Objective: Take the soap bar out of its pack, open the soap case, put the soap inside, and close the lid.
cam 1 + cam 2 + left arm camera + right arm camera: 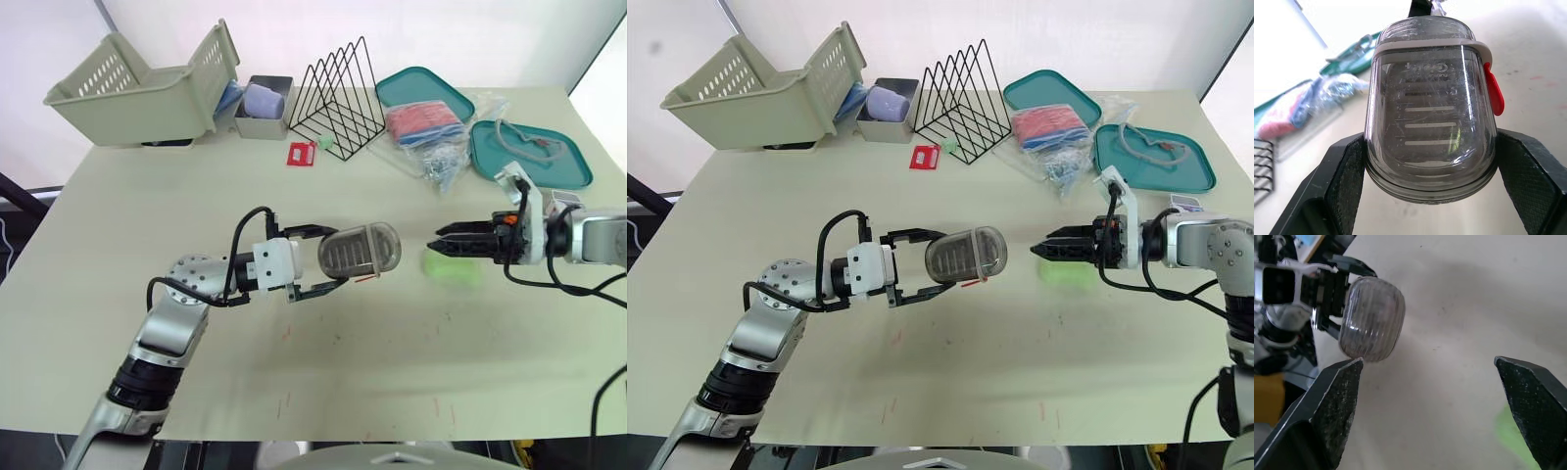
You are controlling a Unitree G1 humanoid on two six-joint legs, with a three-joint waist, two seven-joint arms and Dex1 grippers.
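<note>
Gripping the soap case [361,252] across its body, the left gripper [336,258] has its 2 fingers [1344,186] pressed against opposite sides of the translucent grey shell. We see the case lying sideways over the middle of the table [392,372], with its rounded end pointing toward the right gripper [438,241]. The lid is shut on the case, and a red latch [1494,93] sits at the seam on 1 side. In the left wrist view we read ribbed slots through the clear wall, and nothing green is visible inside. The right gripper faces the case from the robot's right, with a gap of bare table between them. Its 2 fingers are spread wide apart and hold nothing. The green soap bar [453,266] lies unwrapped on the table, directly beside and partly under the right gripper's tips. We see that they do not touch it. At the far edge of the table, well apart from both grippers, we note a beige basket [137,88], a small metal tin [263,106], a black wire rack [338,93], a small red packet [301,154], a filled plastic bag [423,122] and 2 teal trays [534,157].
</note>
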